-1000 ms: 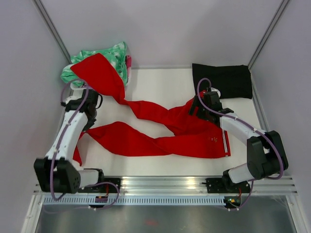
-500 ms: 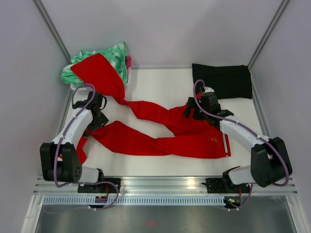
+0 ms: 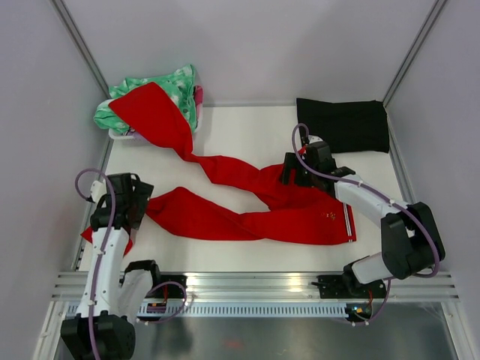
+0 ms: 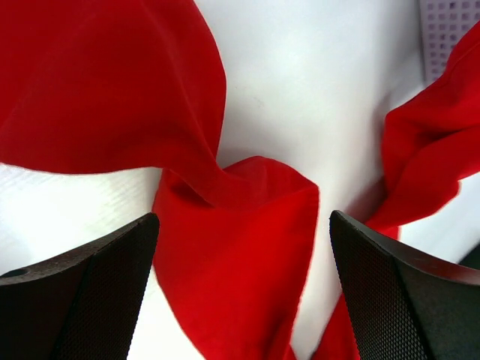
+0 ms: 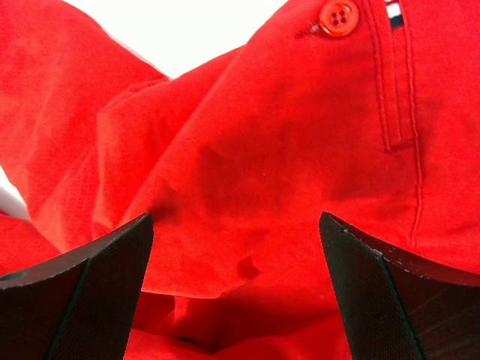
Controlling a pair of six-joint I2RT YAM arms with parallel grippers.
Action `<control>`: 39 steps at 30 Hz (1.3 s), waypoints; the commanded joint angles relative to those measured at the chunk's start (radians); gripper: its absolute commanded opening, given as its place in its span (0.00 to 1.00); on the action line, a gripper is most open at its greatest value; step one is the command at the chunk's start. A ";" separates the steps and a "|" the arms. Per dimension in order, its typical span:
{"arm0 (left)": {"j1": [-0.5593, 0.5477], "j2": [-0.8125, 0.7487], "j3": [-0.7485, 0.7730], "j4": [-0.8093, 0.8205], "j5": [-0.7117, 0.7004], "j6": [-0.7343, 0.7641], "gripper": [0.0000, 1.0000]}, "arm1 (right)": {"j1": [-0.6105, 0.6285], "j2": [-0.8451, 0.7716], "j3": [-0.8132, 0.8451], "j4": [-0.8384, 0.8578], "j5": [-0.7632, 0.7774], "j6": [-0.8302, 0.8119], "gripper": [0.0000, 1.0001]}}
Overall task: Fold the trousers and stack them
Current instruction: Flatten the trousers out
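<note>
Bright red trousers point(image 3: 255, 217) sprawled unfolded across the tabletop point(image 3: 240, 135), legs twisted, striped waistband at right. Far leg draped onto a green-and-white garment point(image 3: 176, 86); black folded cloth point(image 3: 345, 124) far right. Released: left fingers point(image 4: 82, 292) over a leg end, right fingers point(image 5: 390, 300) over the crumpled waist.

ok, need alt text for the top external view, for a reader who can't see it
Red trousers lie unfolded across a white table, waistband at the right, one leg trailing onto a green-and-white garment in the far left corner. The left arm reaches over the near leg's end, the right arm over the hip area. A black folded cloth lies far right.
</note>
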 commanded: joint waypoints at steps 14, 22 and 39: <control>0.031 -0.364 -0.315 0.035 -0.279 -0.499 0.95 | 0.008 0.106 0.088 0.039 -0.126 -0.031 0.98; 0.057 -0.178 -0.296 0.203 -0.425 -0.455 0.49 | 0.011 0.105 0.108 -0.001 -0.096 -0.032 0.98; 0.060 0.423 0.418 -0.209 -0.703 0.381 0.02 | 0.130 -0.038 0.113 0.135 -0.154 -0.114 0.98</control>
